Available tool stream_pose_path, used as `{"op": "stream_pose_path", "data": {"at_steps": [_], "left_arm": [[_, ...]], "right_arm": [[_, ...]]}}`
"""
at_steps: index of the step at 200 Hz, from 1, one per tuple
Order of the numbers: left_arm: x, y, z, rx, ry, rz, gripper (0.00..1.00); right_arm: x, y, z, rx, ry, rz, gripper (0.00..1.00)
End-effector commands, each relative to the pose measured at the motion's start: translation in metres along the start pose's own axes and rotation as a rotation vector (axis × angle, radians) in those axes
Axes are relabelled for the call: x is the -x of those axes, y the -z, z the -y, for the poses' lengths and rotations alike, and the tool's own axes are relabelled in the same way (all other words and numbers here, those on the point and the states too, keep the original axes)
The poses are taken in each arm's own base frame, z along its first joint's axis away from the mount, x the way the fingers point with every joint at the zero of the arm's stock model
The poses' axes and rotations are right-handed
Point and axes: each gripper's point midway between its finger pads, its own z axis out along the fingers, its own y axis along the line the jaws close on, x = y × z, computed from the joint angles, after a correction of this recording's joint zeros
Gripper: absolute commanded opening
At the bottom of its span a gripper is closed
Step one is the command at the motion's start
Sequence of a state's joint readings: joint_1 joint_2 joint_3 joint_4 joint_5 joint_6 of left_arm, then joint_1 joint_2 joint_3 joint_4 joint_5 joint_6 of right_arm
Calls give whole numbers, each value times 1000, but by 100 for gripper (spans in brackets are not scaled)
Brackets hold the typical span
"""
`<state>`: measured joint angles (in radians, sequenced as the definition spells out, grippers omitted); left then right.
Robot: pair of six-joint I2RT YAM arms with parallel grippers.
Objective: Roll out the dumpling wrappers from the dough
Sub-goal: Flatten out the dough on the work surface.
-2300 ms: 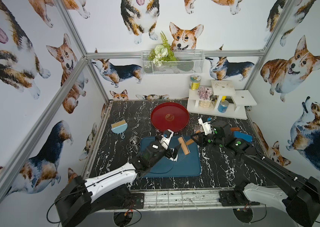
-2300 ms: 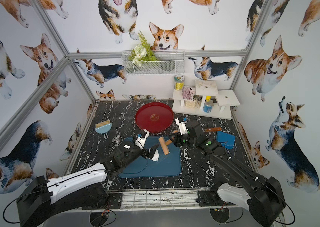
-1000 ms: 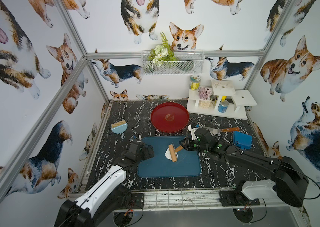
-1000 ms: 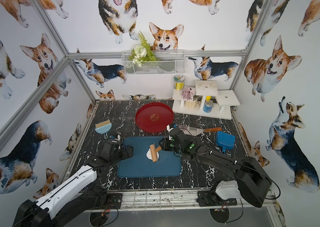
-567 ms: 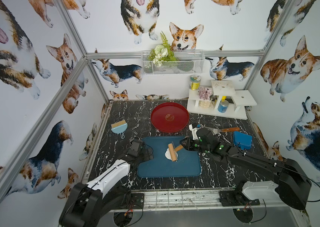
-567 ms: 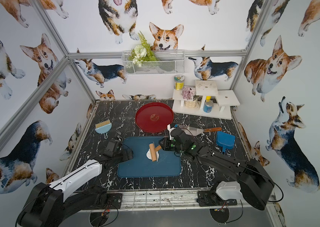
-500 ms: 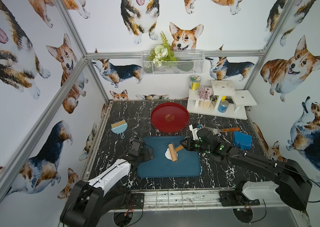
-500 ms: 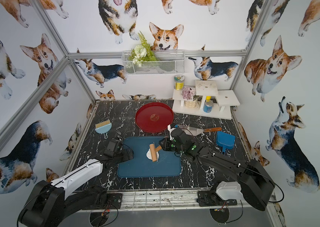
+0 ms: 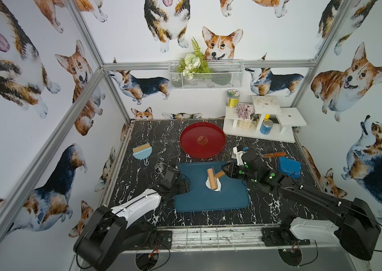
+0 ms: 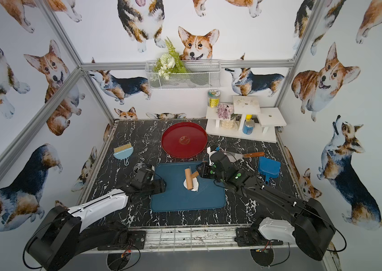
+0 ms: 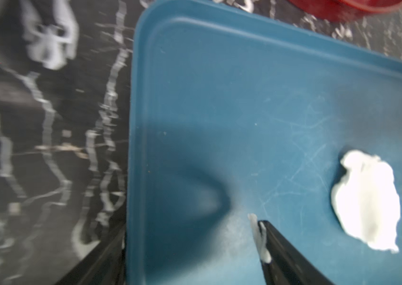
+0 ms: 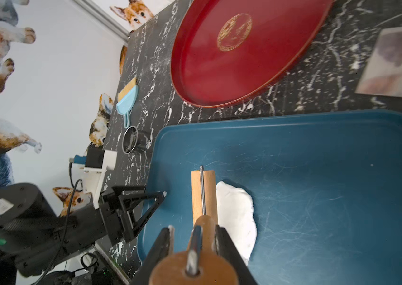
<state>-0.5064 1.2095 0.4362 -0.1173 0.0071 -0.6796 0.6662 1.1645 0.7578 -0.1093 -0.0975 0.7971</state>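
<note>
The dough (image 9: 215,186) (image 10: 194,186) is a flattened white lump on the blue tray (image 9: 208,201). A wooden roller (image 9: 211,179) (image 12: 203,195) lies on its edge, and my right gripper (image 9: 226,172) (image 12: 195,237) is shut on the roller's handle. My left gripper (image 9: 184,185) (image 11: 190,225) is open and straddles the tray's left rim, one finger inside and one outside. A scrap of dough sticks to the inner finger (image 11: 260,237). In the left wrist view the dough (image 11: 365,202) lies well away from the fingers. No dumpling wrappers are in view.
Behind the tray stands a red round plate (image 9: 203,139). A metal ring cutter (image 9: 160,167) and a small blue brush (image 9: 142,152) lie to its left. A wood-handled scraper (image 9: 274,154), a blue box (image 9: 289,166) and a white shelf (image 9: 262,122) are at the right and back.
My left gripper has drawn back from the middle of the tray to its left rim and its jaws have narrowed a little. The right gripper has set the roller down on the dough.
</note>
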Motion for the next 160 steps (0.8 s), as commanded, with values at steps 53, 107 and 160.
{"op": "stream_pose_path", "data": {"at_steps": [53,107,160], "left_arm": [[1,-8,15,-36,8,13,74],[3,-11,18,-40,-3,12,74],[3,-11,18,-42,-5,16,81]], "right_arm": [[-7,11,25,-87,58,-57,0],[-10,-2,48,-166,13,-78,0],[-9,-2,68,-226,-14,-83,0]]}}
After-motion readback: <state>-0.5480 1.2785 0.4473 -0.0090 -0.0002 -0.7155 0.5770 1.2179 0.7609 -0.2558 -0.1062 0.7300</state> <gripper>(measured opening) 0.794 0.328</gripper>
